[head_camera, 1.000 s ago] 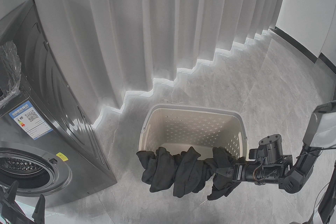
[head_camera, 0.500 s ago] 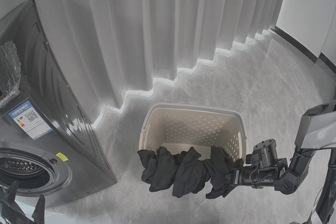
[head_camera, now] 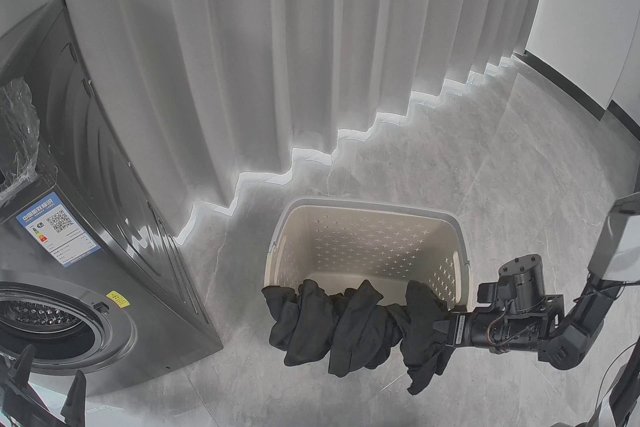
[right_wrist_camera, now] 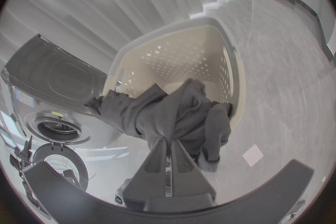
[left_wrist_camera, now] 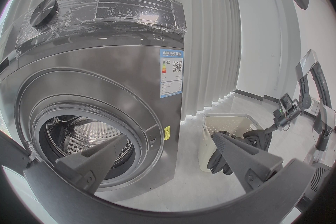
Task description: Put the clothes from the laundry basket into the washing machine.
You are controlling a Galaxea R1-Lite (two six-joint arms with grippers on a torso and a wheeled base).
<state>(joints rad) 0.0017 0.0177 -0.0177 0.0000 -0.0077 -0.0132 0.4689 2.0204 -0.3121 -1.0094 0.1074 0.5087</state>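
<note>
1. Grey stone floor (head_camera: 533, 168) lies open to the right of the laundry basket (head_camera: 373, 208) and beyond it. A bare strip of floor parts the basket's left wall from the washing machine (head_camera: 100, 215).
2. The basket's far and side rims are bare, and the clothes (head_camera: 340, 328) lie over its near rim.
3. We note the clothes as dark, thick and bunched, draped along that near rim, with heavy folds hanging outside the wall towards the floor.
4. The right pincer (head_camera: 445, 333) is clamped on the right end of the clothes, just beside the basket's near right corner. In the right wrist view its fingers (right_wrist_camera: 157, 158) meet on the cloth.
5. The left pincer (left_wrist_camera: 168, 139) is spread wide and holds nothing, low before the machine's drum (left_wrist_camera: 84, 137).
6. The machine's round door (right_wrist_camera: 57, 161) stands swung open, and perforated metal shows inside the drum. Plastic film wraps the control panel (left_wrist_camera: 101, 14).
7. A white pleated curtain (head_camera: 300, 48) hangs to the floor behind basket and machine.
</note>
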